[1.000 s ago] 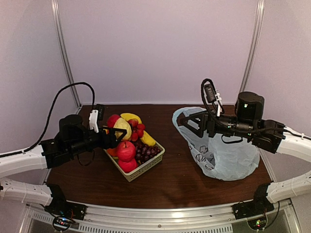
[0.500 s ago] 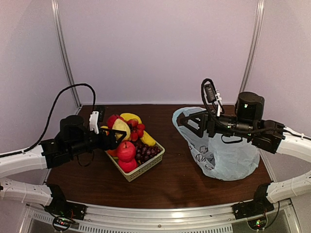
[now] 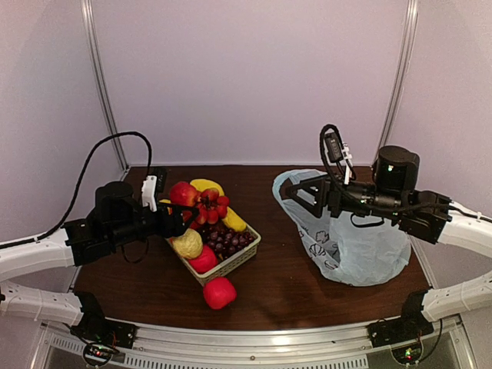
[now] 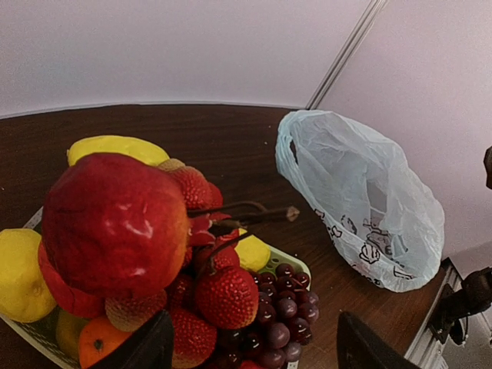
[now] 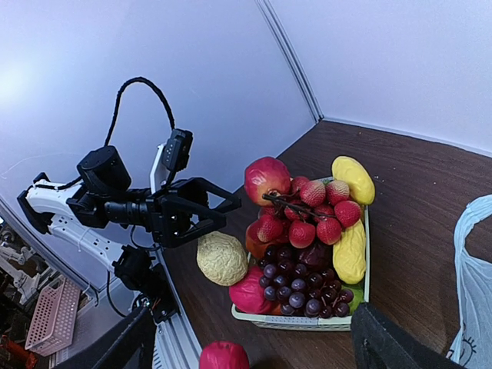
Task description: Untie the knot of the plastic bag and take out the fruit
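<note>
The pale blue plastic bag (image 3: 361, 246) (image 4: 361, 200) sags on the right of the table, its mouth gaping leftward; no knot shows. My right gripper (image 3: 290, 191) (image 5: 254, 315) hovers open at that mouth with nothing between its fingers. The fruit fills a pale basket (image 3: 234, 265) (image 5: 307, 321): a big red one (image 4: 115, 223) on top, strawberries (image 3: 211, 206), grapes (image 3: 227, 240), a curved yellow one (image 3: 206, 185). A lumpy yellow fruit (image 3: 187, 244) (image 5: 221, 258) rests against the basket's left side. My left gripper (image 3: 175, 215) (image 4: 254, 319) stands open and empty just left of the pile.
A red apple (image 3: 220, 293) (image 5: 224, 357) lies loose on the table in front of the basket, near the front edge. White panels wall the back and sides. A black cable (image 3: 115, 138) arcs over my left arm.
The lumpy yellow fruit has dropped from the top of the pile to the basket's left side. A red apple has rolled out onto the table in front. The right arm stayed put.
</note>
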Available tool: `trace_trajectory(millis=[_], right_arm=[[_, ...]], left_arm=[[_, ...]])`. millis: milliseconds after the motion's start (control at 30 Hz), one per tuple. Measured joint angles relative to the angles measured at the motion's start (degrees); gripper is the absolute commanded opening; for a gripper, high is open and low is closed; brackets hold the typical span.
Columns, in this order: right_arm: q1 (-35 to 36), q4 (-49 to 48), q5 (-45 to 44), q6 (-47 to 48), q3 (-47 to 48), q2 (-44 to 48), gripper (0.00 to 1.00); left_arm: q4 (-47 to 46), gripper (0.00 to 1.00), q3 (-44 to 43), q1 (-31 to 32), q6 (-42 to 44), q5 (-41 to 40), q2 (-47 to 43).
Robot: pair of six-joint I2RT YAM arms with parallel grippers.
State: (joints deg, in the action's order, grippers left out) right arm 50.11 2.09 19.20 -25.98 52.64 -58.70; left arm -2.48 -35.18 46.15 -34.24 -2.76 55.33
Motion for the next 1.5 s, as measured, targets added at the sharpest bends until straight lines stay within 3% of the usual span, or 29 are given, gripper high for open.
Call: trace_trajectory(millis=[233,533,700,967,1100,1233,1500], right_arm=[[0.0,0.1,-0.5,0.0,-0.2,0.0,0.89],[-0.9,7.8,-11.7,-0.3,-0.2,0.2,0.94],[-5.7,12.3,-18.0,-1.2,-0.5,0.3,0.99],[-22.8,15.8,-21.4,0.6,-6.6,5.5,0.99],[-32.2,15.5,-22.0,3.6,-11.0,11.6,0.99],[-35.8,13.5,-23.3,7.7,-13.8,19.0,0.99],[-36.1,8.1,-26.4,14.9,-17.6,27.6,0.99]], left_arm=[[0.2,0.80,-0.1,0.0,0.0,0.0,0.1],[7.3,0.88,-6.4,-1.9,0.3,1.9,0.4],[12.0,0.92,-9.9,-9.5,1.7,7.6,0.2],[19.5,0.97,-12.6,-35.0,6.5,19.2,0.0],[20.8,0.97,-12.6,-44.0,9.2,20.3,-0.1],[20.5,0.98,-12.2,-46.3,12.9,15.3,-2.2],[17.1,0.97,-6.2,-46.4,18.4,6.4,-12.2]])
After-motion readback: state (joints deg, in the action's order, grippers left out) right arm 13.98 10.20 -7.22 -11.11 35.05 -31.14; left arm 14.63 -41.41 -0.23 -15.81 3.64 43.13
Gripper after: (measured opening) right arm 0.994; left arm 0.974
